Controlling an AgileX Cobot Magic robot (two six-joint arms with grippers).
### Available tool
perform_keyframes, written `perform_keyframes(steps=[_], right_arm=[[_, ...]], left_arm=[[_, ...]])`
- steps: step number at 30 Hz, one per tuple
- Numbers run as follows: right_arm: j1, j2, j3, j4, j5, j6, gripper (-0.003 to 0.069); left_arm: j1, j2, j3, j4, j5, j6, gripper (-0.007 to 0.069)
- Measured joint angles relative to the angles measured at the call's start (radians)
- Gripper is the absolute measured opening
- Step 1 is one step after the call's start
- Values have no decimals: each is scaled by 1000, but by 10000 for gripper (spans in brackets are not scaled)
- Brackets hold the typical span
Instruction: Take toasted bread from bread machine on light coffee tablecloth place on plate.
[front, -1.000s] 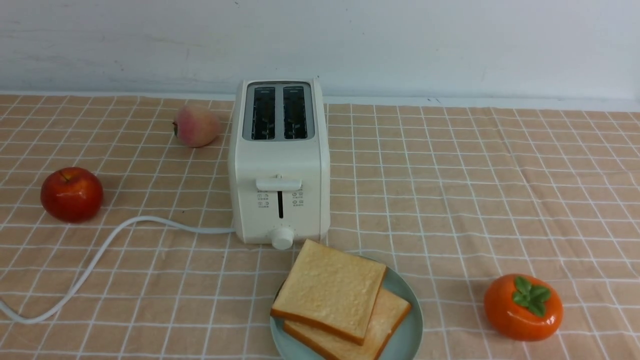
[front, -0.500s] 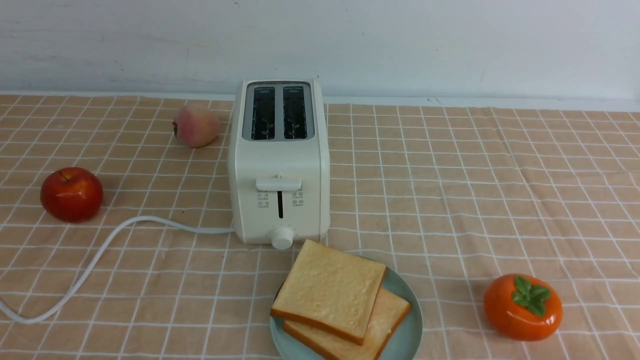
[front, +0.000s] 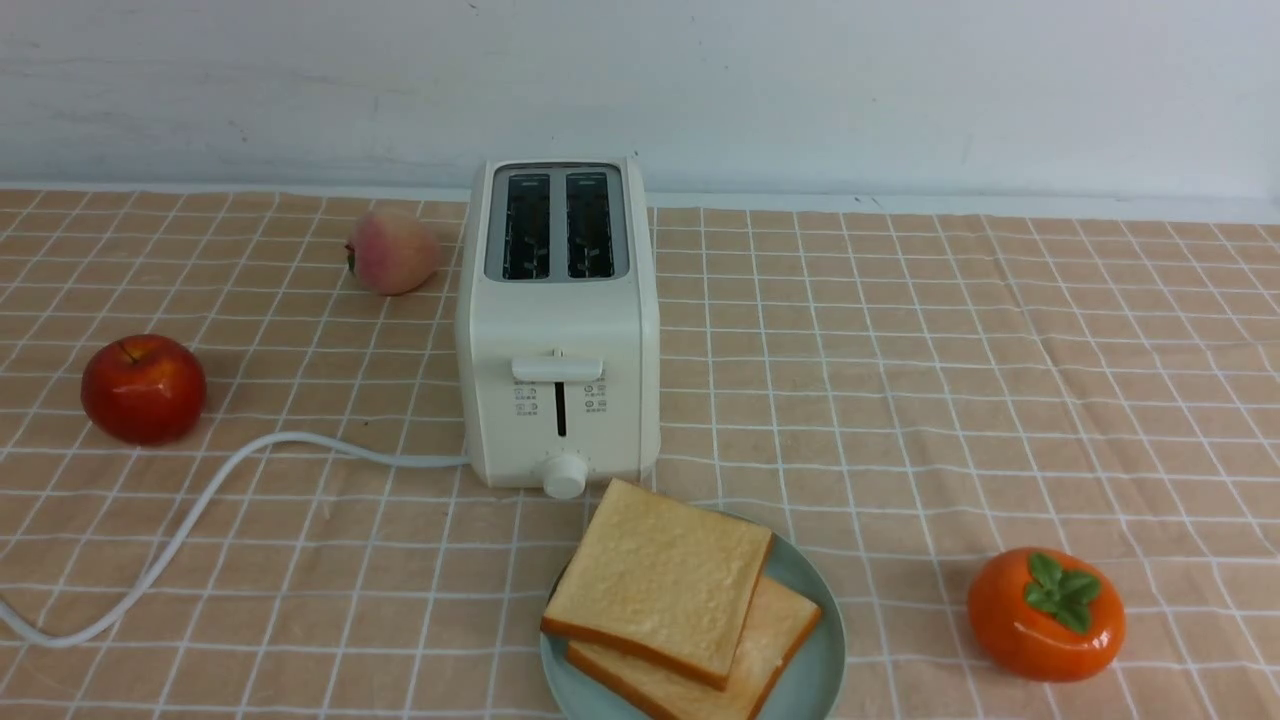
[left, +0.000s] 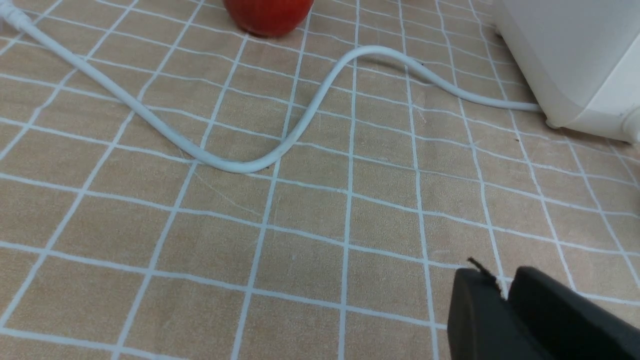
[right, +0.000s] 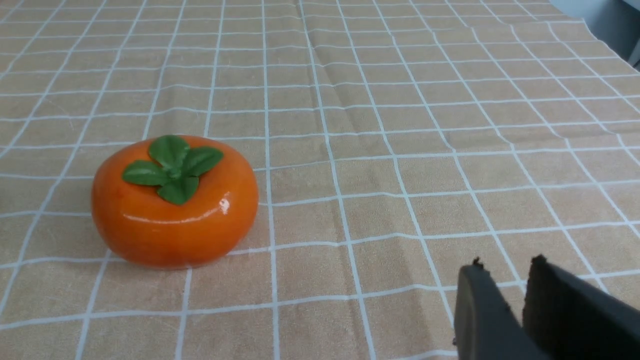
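Two slices of toasted bread lie stacked on the plate (front: 818, 672) in the front view: the top slice (front: 660, 580) overlaps the lower slice (front: 780, 628). Just behind them the bread machine (front: 558, 320) stands on the light coffee tablecloth (front: 900, 380), both slots dark and empty, its lever up. A corner of the bread machine (left: 565, 55) shows in the left wrist view. My left gripper (left: 502, 281) hovers over bare cloth, its fingers nearly touching and holding nothing. My right gripper (right: 507, 270) hangs over cloth with a narrow gap between its fingers, empty. Neither arm shows in the front view.
A red apple (front: 143, 388) and a peach (front: 392, 250) sit left of the bread machine. Its white cord (front: 200, 500) curves to the left front, and the same cord (left: 280, 145) crosses the left wrist view. An orange persimmon (front: 1045, 615) rests front right, the persimmon (right: 175, 200) being near my right gripper.
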Motion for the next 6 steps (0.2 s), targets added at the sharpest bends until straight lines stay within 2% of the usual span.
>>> perform_keyframes(steps=[6], right_arm=[[0, 0, 0, 0, 0, 0, 158]], left_arm=[[0, 0, 0, 0, 0, 0, 91]])
